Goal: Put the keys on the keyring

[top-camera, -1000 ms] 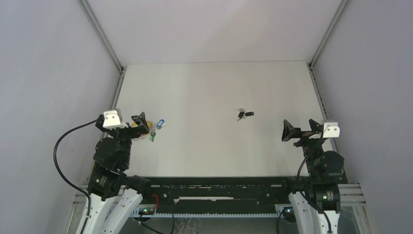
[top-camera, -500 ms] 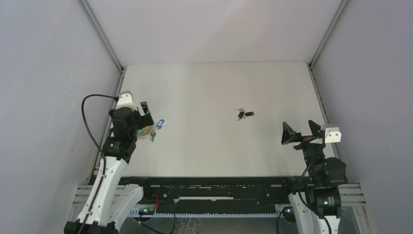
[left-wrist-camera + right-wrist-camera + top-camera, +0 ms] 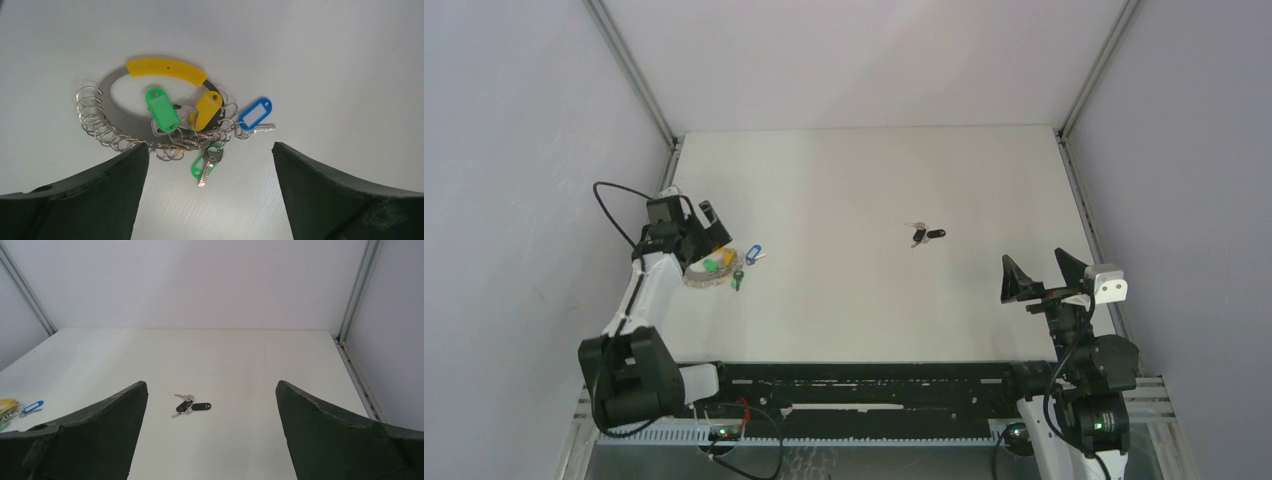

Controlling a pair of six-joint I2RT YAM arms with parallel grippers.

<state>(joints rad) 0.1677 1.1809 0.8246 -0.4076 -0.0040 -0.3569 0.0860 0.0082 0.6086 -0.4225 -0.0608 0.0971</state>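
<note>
Left gripper [image 3: 210, 146] hung wide open right over the grey oval keyring [image 3: 165, 67] with its yellow curved section. It lay at the left side of the white table [image 3: 844, 180], with green-, yellow- and blue-tagged silver keys [image 3: 162, 110] touching it. Black-headed key bunch [image 3: 192, 406] sat mid-table, well apart. Right gripper [image 3: 211, 385] gaped too, holding nothing.

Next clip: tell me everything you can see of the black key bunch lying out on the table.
The black key bunch is small: an oblong, glossy-looking black plastic head pointing right, with a second black piece and what look like two silvery metal blades to its left. How they join is too small to tell. It lies flat on the white table, a little right of centre, alone, touched only by the table.
</note>
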